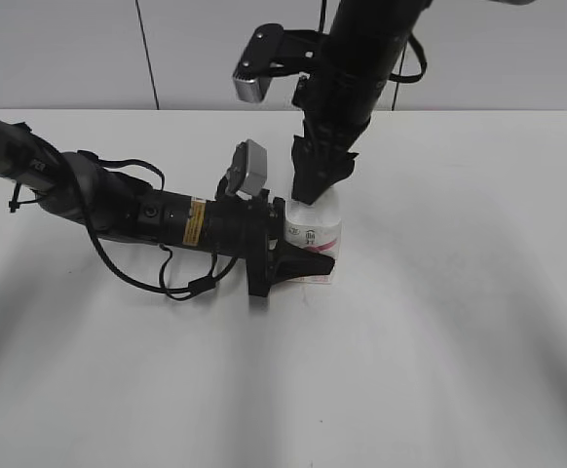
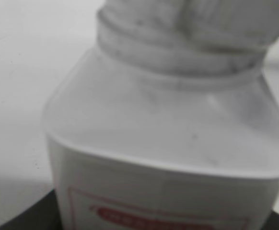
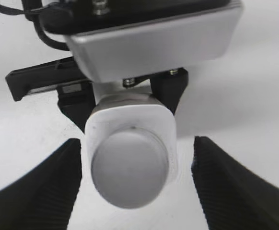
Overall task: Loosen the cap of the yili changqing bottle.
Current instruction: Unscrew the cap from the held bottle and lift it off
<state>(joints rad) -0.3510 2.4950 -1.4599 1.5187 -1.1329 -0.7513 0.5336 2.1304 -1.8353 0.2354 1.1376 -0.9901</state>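
Gripping bottle (image 1: 315, 234) body, left gripper (image 1: 308, 261); right gripper (image 3: 134, 191) spread apart around cap (image 3: 130, 170), not touching

bottle (image 1: 315, 232) is seated on table (image 1: 459, 341), clamped between left gripper (image 1: 298, 261) fingers; right gripper (image 1: 315, 190) is positioned directly above cap (image 3: 129, 175).

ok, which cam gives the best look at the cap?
Right wrist view: the cap is seen top-down, its whole round top clear, between the right hand's spread fingers, which don't touch it. Left wrist view shows only its blurred ribbed side at the frame top. In the exterior view it's hidden behind the right hand.
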